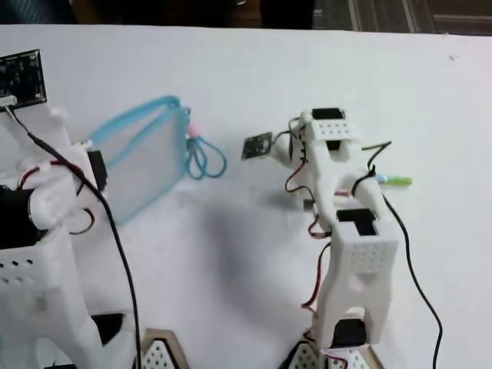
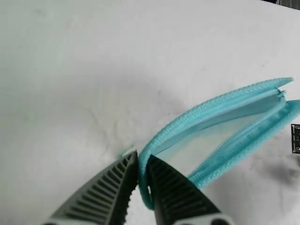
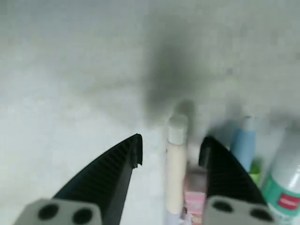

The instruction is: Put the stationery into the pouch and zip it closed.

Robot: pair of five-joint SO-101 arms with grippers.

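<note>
Left wrist view, blue see-through pouch [image 2: 220,101], unzipped, left hand [image 2: 141,160] pinching rim

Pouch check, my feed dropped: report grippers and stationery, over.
Left gripper shut on pouch end, mouth unzipped. Right gripper open, straddling cream pen. Blue pen close alongside, outside the finger.

The pouch [image 1: 142,157] is laid on the left half of the table [image 1: 231,254], with a cord loop [image 1: 206,160] trailing from its right end. Its left end is pinched in the left gripper [image 2: 140,171]. Well to the right, the stationery [image 1: 393,181] is gathered beside the right arm. One pen [image 3: 176,173] is found between the parted fingers of the right gripper [image 3: 172,143], with the rest seemingly just outside them.
</note>
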